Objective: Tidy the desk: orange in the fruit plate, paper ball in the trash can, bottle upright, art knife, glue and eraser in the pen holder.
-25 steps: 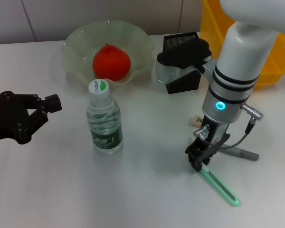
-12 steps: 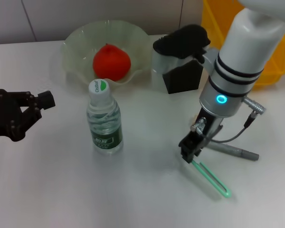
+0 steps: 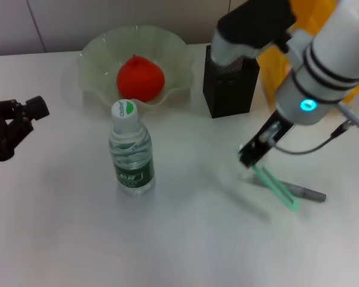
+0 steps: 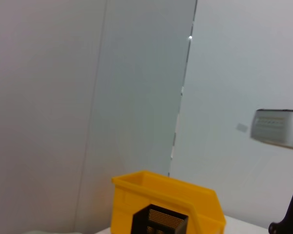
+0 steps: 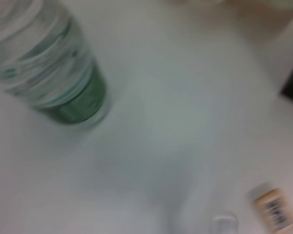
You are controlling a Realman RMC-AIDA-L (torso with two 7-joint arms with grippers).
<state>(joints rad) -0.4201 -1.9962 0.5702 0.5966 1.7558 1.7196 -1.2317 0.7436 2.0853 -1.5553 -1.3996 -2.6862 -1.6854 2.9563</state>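
Note:
The orange [image 3: 140, 78] lies in the pale green fruit plate [image 3: 96, 57]. In front of the plate the bottle [image 3: 130, 152] stands upright, and it also shows in the right wrist view [image 5: 53, 68]. My right gripper [image 3: 251, 156] is shut on the green art knife [image 3: 276, 188], which hangs slanted just above the table, in front of the black mesh pen holder [image 3: 230, 92]. A grey pen-shaped stick, likely the glue [image 3: 305, 192], lies beside the knife's tip. The beige eraser [image 5: 274, 209] rests on the table. My left gripper [image 3: 12, 122] is still moving at the far left. The paper ball is out of view.
A yellow bin [image 3: 270, 57] stands behind and to the right of the pen holder, partly hidden by my right arm; the left wrist view shows the bin [image 4: 156, 197] and the pen holder [image 4: 158, 222] from afar. A wall runs behind the table.
My right arm has risen and swung back to the right, carrying the green art knife off the table towards the pen holder. The left gripper has drawn back to the left.

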